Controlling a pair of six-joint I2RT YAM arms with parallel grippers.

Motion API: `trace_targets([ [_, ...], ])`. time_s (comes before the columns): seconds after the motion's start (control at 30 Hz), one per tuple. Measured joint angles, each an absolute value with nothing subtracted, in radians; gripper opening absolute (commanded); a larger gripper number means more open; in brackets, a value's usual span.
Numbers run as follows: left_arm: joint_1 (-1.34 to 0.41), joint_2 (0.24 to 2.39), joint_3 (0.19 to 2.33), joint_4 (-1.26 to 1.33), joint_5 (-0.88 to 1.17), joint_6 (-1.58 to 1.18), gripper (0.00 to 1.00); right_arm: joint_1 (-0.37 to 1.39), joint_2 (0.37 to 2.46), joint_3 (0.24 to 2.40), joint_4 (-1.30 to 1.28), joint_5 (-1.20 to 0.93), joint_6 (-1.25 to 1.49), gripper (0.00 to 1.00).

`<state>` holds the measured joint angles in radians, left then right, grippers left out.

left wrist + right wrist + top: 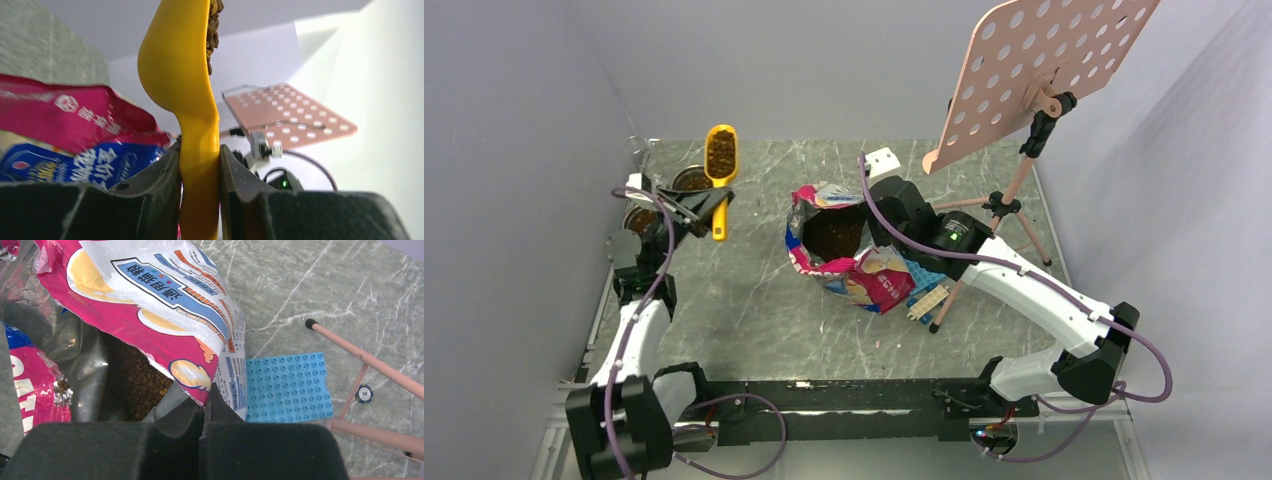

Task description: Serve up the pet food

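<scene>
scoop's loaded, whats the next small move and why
Probably shift the scoop left until its head is over the steel bowl, ready to tip. The left gripper has its jaws shut on the handle, kibble fills the scoop, and its head hangs right of the bowl, not over it.

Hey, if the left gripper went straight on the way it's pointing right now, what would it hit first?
Most likely the wall or the music stand: the left gripper, shut on the scoop, points sideways and slightly up, past the pink pouch. Height is hard to judge, so it could be either.
</scene>
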<state>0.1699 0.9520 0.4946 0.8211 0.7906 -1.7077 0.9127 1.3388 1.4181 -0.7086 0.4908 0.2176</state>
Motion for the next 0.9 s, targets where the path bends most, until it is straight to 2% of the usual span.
trace_targets([
  [0.27, 0.369, 1.107, 0.481, 0.947, 0.824, -1.742, 0.0, 0.911, 1.33, 1.41, -0.706, 0.478, 0.218, 0.0],
  [0.67, 0.73, 1.259, 0.273, 1.166, 0.888, -1.797, 0.0, 0.908, 1.308, 1.378, -0.678, 0.465, 0.218, 0.0],
  [0.9, 0.823, 1.316, 0.263, 1.174, 0.949, -1.789, 0.0, 0.908, 1.308, 1.373, -0.664, 0.463, 0.216, 0.0],
])
